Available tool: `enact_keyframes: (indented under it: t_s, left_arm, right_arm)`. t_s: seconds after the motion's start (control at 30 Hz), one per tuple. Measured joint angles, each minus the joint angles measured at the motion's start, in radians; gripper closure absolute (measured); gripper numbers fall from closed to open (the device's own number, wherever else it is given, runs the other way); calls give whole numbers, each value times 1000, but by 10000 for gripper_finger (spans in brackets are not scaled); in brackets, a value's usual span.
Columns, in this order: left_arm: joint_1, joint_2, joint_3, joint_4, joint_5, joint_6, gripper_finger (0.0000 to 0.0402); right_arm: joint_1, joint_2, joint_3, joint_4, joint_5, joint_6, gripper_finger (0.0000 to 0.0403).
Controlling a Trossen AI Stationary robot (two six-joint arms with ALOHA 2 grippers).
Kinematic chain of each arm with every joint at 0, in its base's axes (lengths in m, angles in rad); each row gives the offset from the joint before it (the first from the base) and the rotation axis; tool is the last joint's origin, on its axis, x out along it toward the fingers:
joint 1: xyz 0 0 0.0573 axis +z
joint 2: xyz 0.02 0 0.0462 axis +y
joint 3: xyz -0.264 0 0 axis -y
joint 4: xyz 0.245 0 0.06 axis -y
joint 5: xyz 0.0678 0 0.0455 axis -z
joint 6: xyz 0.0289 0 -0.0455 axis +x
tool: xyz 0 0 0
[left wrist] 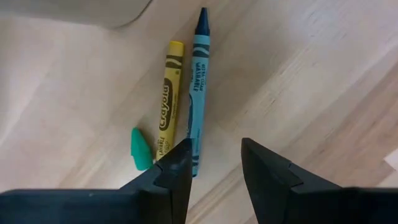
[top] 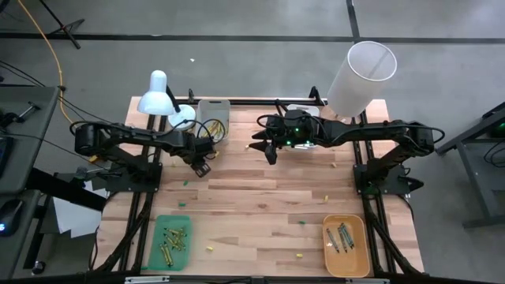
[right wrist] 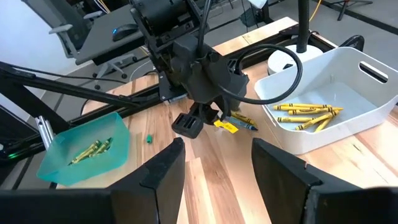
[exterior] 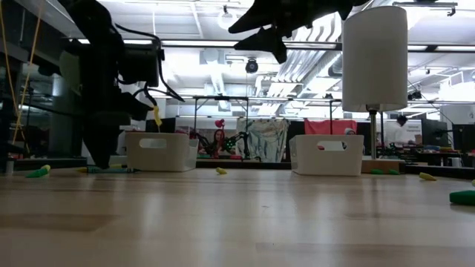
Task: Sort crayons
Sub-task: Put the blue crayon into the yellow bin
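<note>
Left hand (left wrist: 214, 165) open, empty, above crayons (left wrist: 183, 93).

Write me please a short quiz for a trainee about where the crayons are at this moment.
1. True or false: ahead of the open left gripper, a yellow crayon and a blue-teal crayon lie side by side on the table.
2. Past the open right gripper, what does the white bin hold? A) yellow crayons B) grey crayons only C) nothing
3. Fill the gap: in the high view, the grey crayons lie in the ____ tray.

Key: 1 true; 2 A; 3 orange.
</note>
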Motion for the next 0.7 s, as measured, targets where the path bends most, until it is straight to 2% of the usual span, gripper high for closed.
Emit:
enact_keyframes:
  t_s: [0.17,0.43,0.7]
  left_arm:
    - [0,0,0,1,-36,46,275]
    - [28,0,0,11,-35,82,275]
    - [55,1,0,13,13,114,275]
  right_arm:
    - [0,0,0,0,0,-2,226]
    - [0,0,0,0,0,1,226]
    - [0,0,0,0,-1,2,226]
